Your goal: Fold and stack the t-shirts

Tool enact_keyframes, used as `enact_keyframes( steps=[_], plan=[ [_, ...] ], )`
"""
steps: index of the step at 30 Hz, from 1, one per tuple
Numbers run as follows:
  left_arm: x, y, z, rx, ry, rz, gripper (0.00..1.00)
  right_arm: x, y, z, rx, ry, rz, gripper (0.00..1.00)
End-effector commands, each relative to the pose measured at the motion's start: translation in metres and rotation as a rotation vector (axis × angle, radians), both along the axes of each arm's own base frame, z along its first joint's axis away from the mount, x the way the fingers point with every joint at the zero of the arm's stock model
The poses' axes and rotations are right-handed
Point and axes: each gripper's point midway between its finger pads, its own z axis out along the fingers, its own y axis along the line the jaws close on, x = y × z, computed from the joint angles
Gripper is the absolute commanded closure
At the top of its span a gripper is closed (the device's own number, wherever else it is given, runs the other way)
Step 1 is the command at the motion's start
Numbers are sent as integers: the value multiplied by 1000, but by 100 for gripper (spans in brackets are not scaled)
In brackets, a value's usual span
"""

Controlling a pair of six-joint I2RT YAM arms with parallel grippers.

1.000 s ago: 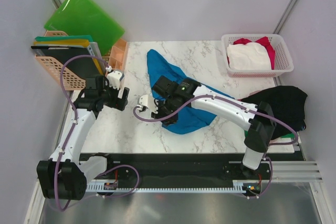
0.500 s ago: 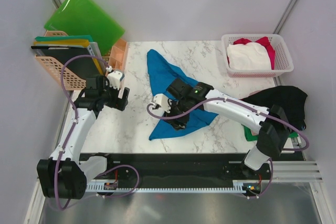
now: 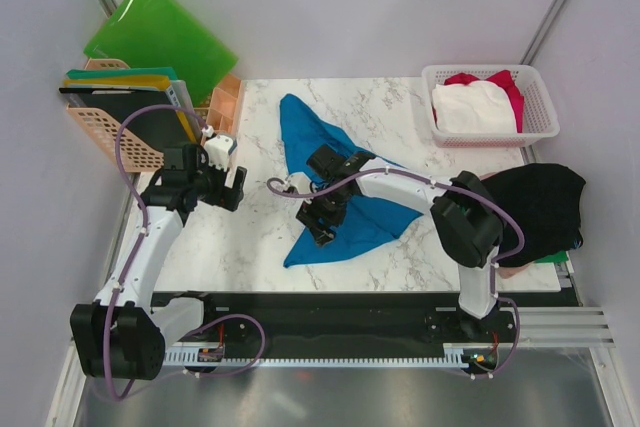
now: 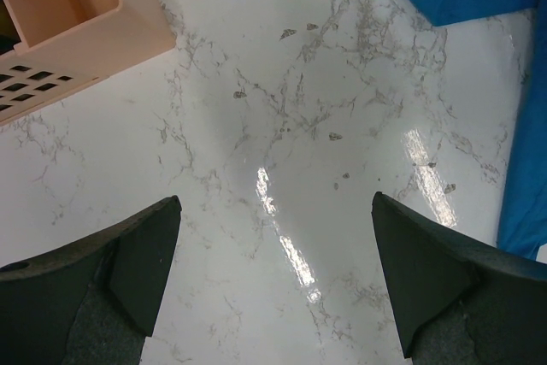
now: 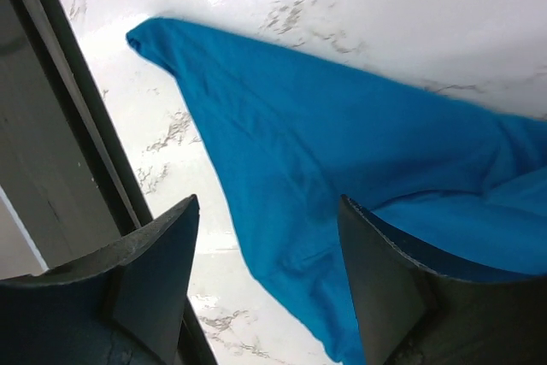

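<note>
Right gripper [image 5: 267, 209] was shut a second ago; its jaws now stand apart, empty, low over the blue shirt [image 3: 300, 137]. The shirt's near corner is now drawn toward the table's [image 3: 400, 97] near edge. It lies mid-table, creased. Left gripper [image 4: 275, 203] is wide open, empty, near the left edge. Step looks like spreading flat. Next move probably calls for regripping another edge and pulling smooth.
</note>
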Motion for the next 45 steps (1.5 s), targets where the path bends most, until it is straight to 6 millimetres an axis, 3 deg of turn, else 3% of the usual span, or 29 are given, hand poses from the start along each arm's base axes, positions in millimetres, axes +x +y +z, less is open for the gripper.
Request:
enact_keyframes(
  steps=[1,7,11,25,27,28,29,30,32,41,45],
  plan=[
    [2,0,7,8,-30,-15,0,29,12,19,98,-24,-48,27],
    [3,-3,5,0,-23,-26,0,47,-8,30,106,-58,-102,26],
    [4,-3,3,-2,-18,-26,0,47,-15,18,77,-40,-106,25],
    [3,-2,2,5,-20,-25,0,25,-6,-21,46,90,-88,27],
    [4,-2,4,3,-25,-25,0,21,-7,-26,36,98,-79,44],
    [4,-2,4,5,-25,-23,0,22,-7,-27,35,89,-81,60],
    [3,-2,2,5,-19,-25,0,22,-7,-26,36,88,-84,87],
    [3,-2,2,6,-22,-22,0,23,-6,-24,40,82,-83,94],
    [3,-2,0,6,-17,-24,0,26,-3,-13,57,65,-88,99],
    [4,-1,1,10,-24,-24,0,35,20,33,140,36,-29,100],
    [2,0,2,13,-31,-22,0,51,29,73,196,-72,-42,100]
  ],
)
